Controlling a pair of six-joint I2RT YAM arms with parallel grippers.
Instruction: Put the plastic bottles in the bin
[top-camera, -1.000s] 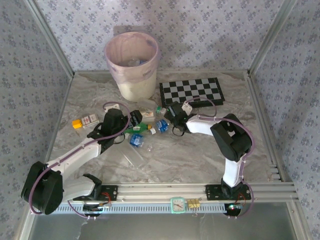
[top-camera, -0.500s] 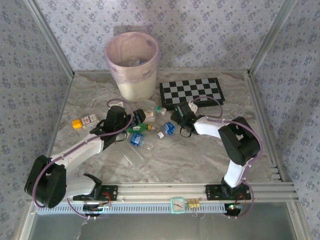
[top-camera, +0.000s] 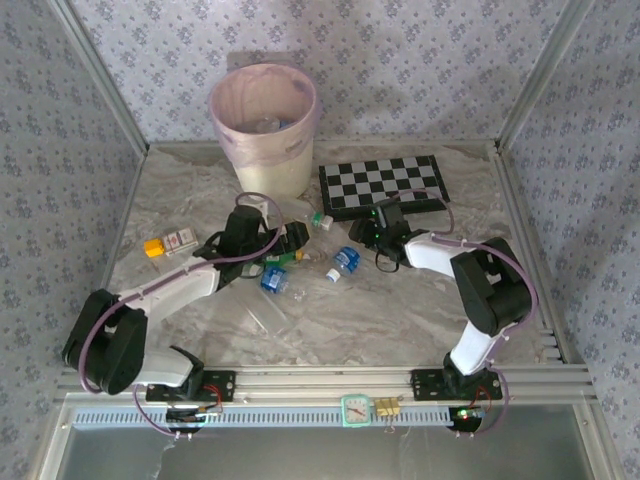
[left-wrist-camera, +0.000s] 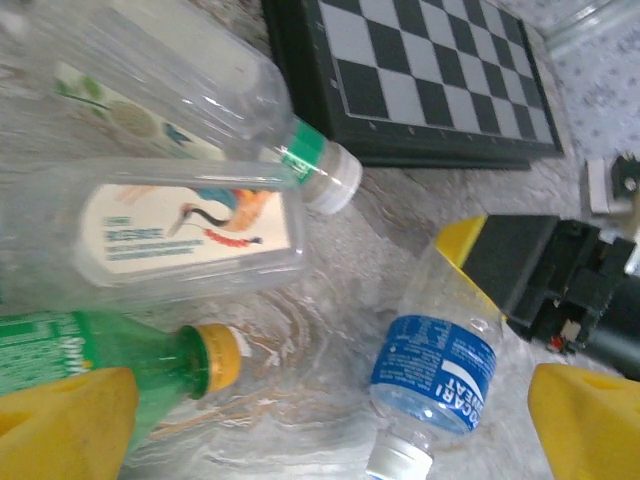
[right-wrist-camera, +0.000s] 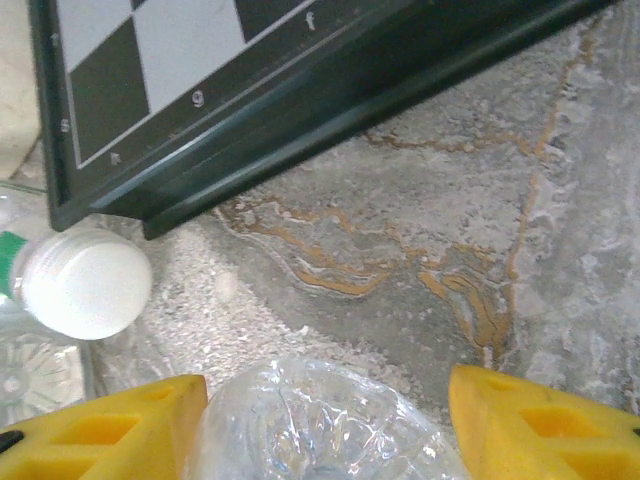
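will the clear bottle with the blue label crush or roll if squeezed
The bottle looks empty and thin-walled, so probably light and may dent under a firm squeeze. It lies on its side on the smooth table, so a nudge may roll it. The right gripper straddles its rounded base, where clear plastic could slip.

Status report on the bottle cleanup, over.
Left gripper open above green bottle and blue-label bottle. Right gripper straddling clear bottle, grip unclear. Chessboard close ahead.
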